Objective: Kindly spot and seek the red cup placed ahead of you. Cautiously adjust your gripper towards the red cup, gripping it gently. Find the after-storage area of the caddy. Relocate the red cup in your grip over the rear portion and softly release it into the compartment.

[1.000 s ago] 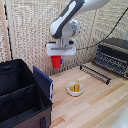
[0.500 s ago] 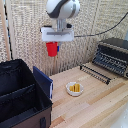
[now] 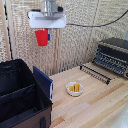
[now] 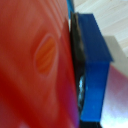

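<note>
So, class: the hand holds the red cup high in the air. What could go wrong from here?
1. The cup hangs well above the caddy; released from there, it might bounce out.
2. The hand grips it near the rim, so it could slip.
3. The upright blue panel beside the caddy could snag a low approach.

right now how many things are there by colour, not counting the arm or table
red: 1, the red cup held in the hand
black: 2, the caddy and the toaster oven
white: 1, the small bowl with yellow contents
blue: 1, the upright panel beside the caddy
total: 5
</note>
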Controlling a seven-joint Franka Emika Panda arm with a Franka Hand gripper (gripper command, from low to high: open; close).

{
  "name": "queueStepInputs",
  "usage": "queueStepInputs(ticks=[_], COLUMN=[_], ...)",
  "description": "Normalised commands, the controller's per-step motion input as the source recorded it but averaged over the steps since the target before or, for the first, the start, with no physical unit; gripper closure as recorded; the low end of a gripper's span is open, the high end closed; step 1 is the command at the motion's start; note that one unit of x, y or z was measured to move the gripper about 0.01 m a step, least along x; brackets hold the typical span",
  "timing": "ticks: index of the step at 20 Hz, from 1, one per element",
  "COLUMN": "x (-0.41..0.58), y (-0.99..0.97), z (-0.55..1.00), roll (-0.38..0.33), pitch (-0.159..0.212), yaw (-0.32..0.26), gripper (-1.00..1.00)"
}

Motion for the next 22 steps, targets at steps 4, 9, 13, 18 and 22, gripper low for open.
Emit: queueStepInputs(ticks=[4,9,13,18,22], x=[0.164,0.036,0.0,0.0,0.0], y=[0.89,0.89,0.8,0.75,0.6], z=[0.46,0.27,0.0,-0.03,-0.11], roll=[-0.034,-0.051,-0.119,-0.134,-0.153], pitch=[0.0,-0.013,-0.086,-0.121,-0.15], yaw=[0.0,0.0,0.0,0.0,0.014], gripper=[1.0,1.0,1.0,1.0,1.0])
